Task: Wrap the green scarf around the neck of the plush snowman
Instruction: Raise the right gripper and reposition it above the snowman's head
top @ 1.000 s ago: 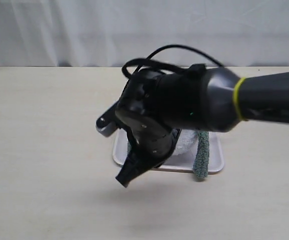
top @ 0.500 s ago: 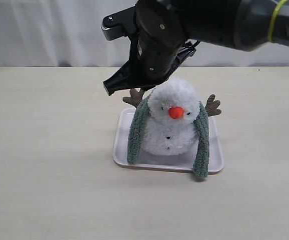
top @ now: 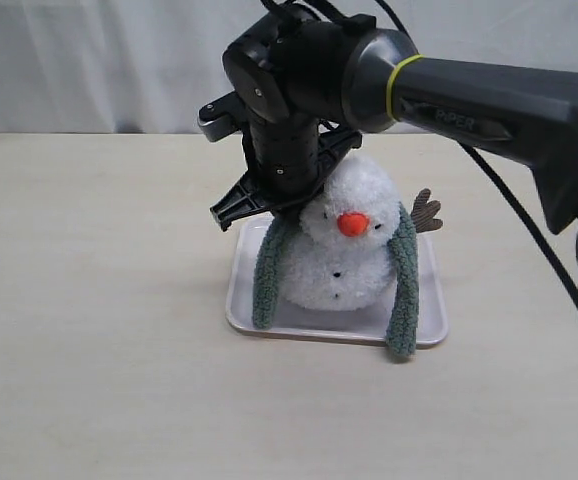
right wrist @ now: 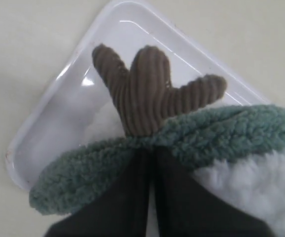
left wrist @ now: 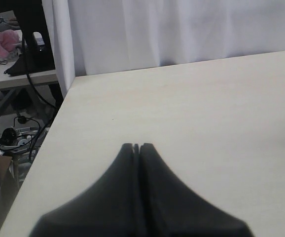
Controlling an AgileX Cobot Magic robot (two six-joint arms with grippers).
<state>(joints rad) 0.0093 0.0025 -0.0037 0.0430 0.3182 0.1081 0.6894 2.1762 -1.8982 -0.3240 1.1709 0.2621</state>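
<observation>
Right fingers (right wrist: pixel 125 197), closed, touch the green scarf (right wrist: pixel 216 133).

At centre frame a tray (top: pixel 244 300) is set on the table (top: pixel 89 320), w/ a curtain (top: pixel 69 60) behind. The snowman (top: pixel 344 255) is stood in the tray. The scarf (top: pixel 269 275) is draped over its shoulders, ends hung at L and R of body; R end is laid over tray's front rim. A gripper (right wrist: pixel 150 150) is placed upper L of the head, tips against scarf beside a twig arm (right wrist: pixel 147 98).
</observation>
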